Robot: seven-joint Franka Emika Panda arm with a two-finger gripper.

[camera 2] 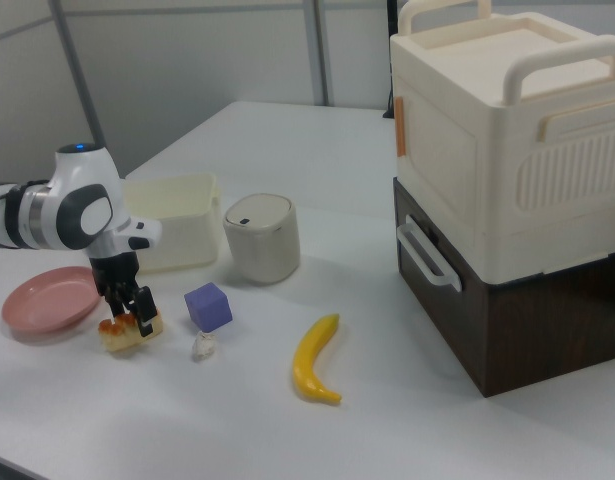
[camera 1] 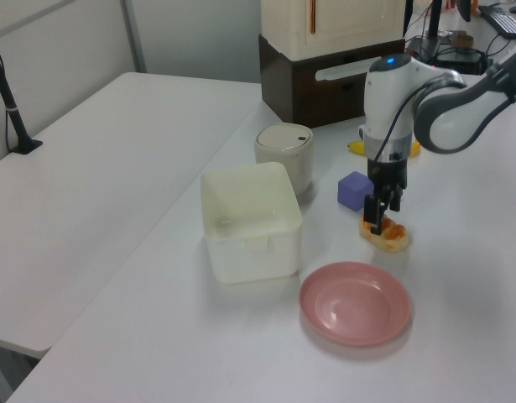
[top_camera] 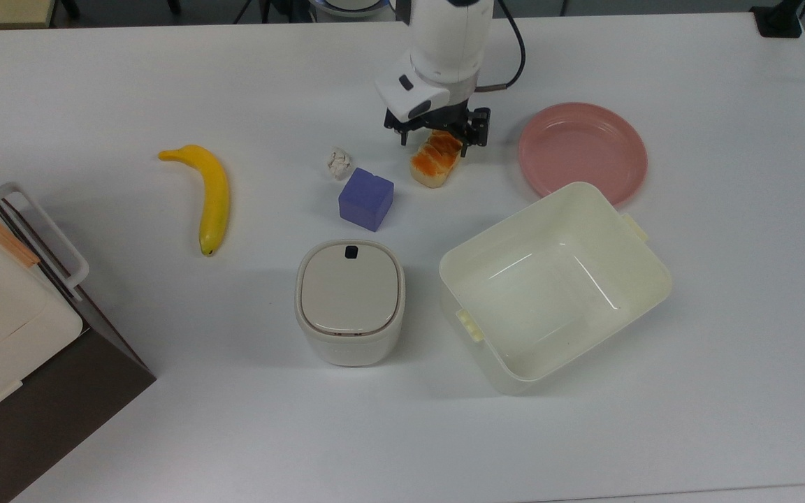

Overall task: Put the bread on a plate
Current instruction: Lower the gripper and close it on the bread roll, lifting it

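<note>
Single arm at the bread, three views. The gripper (top_camera: 439,142) stands low over the far end of the bread (top_camera: 434,162), which lies on the white table (top_camera: 165,419). In the top view the jaws are spread apart, one finger on each long side of the roll, so that its orange-brown top shows between them. Whether the pads already press on the crust cannot be told with certainty; they appear to be at most just touching it. In the left view the gripper (camera 1: 378,220) hangs straight down onto the bread (camera 1: 389,237), and in the right view the gripper (camera 2: 132,312) likewise straddles the bread (camera 2: 121,334).

The pink plate (top_camera: 582,150) sits bare, apart from the bread, toward the top view's right. The cream tub (top_camera: 555,283) lies just beside the plate. A purple cube (top_camera: 366,199) and a small crumpled white scrap (top_camera: 338,162) lie near the bread on the top view's left, with the banana (top_camera: 210,196) well beyond them.
</note>
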